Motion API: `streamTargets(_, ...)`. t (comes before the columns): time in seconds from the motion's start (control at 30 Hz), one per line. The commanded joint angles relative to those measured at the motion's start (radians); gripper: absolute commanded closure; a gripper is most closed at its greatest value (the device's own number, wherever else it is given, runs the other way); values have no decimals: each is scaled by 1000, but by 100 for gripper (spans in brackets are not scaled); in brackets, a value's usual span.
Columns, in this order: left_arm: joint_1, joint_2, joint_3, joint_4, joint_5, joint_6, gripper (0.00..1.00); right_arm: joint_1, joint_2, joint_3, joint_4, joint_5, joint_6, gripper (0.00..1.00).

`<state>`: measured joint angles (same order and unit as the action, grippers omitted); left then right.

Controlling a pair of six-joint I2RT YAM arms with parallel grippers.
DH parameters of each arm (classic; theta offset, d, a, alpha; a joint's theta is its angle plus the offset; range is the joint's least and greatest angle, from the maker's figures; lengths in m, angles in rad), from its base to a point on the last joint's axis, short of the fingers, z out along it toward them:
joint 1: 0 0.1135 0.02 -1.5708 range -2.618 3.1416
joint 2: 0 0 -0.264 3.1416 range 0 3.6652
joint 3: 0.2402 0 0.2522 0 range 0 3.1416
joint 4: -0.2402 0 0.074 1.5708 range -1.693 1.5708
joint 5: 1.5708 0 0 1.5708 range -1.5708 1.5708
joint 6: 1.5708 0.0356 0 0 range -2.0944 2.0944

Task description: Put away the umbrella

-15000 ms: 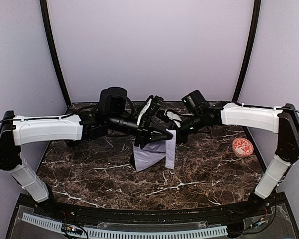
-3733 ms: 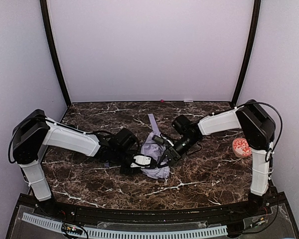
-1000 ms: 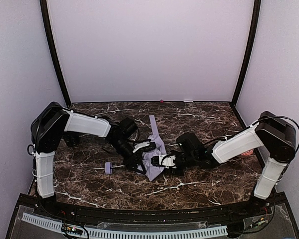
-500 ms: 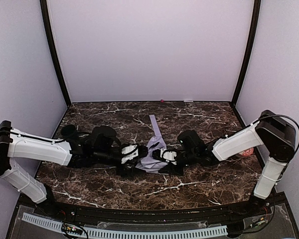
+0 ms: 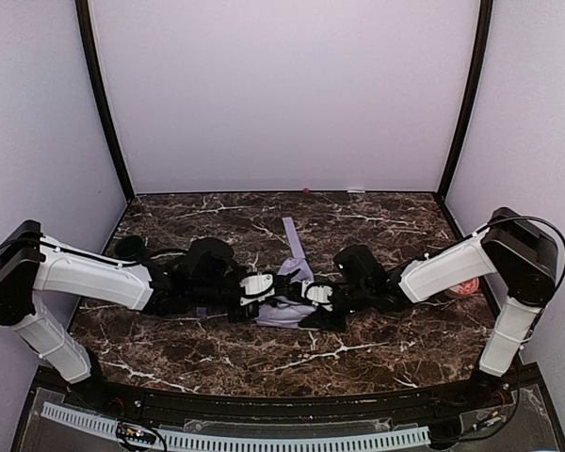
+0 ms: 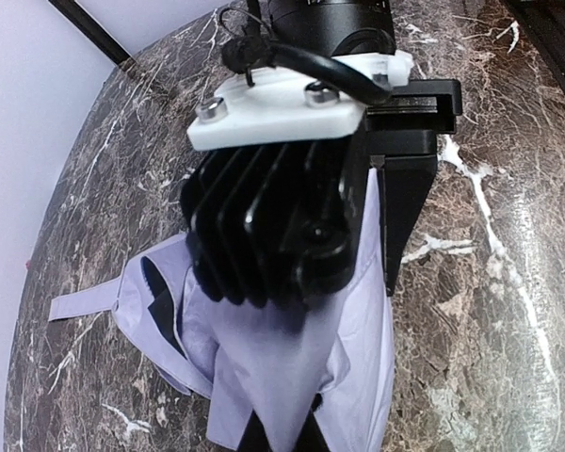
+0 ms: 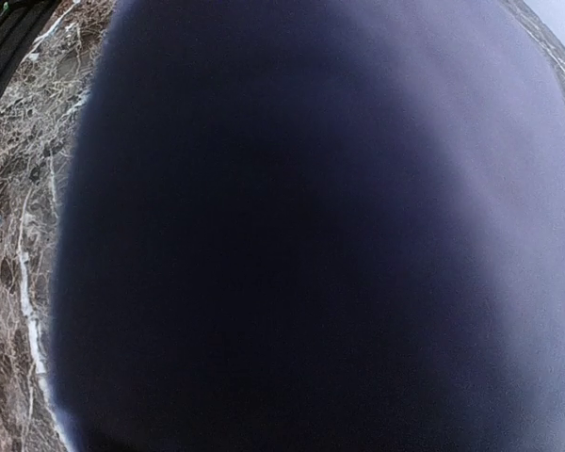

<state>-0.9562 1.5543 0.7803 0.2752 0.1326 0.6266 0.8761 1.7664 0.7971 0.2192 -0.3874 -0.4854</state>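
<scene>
**Left pincer [image 5: 255,286] shut on umbrella [image 5: 284,309] cloth; right pincer [image 5: 313,298] unclear**

The left pincer is closed at the umbrella's left edge. In its wrist view the pale lavender cloth [image 6: 264,367] narrows down to the bottom of the frame, where the pincer's black tips show, so the cloth looks pinched there.

The right pincer sits at the umbrella's opposite, right edge. Its black ribbed body [image 6: 264,226] and white mount lie over the cloth, and one black finger [image 6: 407,207] lies just beside the fabric. Whether its jaws stand apart or clamp the cloth cannot be told. Its own wrist camera gives only a dark blur, with a sliver of marble at the left edge.

The umbrella lies collapsed and rumpled between the two pincers, a streak of black lining [image 6: 160,301] showing in a fold. Its strap [image 5: 291,235] runs from the bundle toward the back wall. Under the umbrella is the dark marble table [image 5: 377,348]. Both arms reach in low, the left arm from the umbrella's left and the right arm from its right.
</scene>
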Motion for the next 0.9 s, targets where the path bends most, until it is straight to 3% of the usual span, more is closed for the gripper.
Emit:
streamTargets(0.0,65,-106,-3,-53,73,-14,100,-6,-16,-12,36,5,-23,75)
streamTargets(0.1,167,-156,-4,-110,204,-58,100,-6,-23,-38,52,22,-34,76)
streamTargets(0.33,228,-47,105,-261,184,-41,100,-5,-40,-58,52,21,-73,78)
streamTargets(0.53,307,22,144,-195,131,-119,100,-3,-28,-58,25,42,-87,73)
streamTargets(0.63,321,55,166,-201,120,-139,88,-3,-5,-50,28,45,-68,66)
streamTargets(0.77,321,54,188,-241,188,-175,53,-3,12,-37,28,56,-47,53)
streamTargets(0.87,319,-14,154,-216,225,-189,47,-3,8,-36,34,59,-28,39)
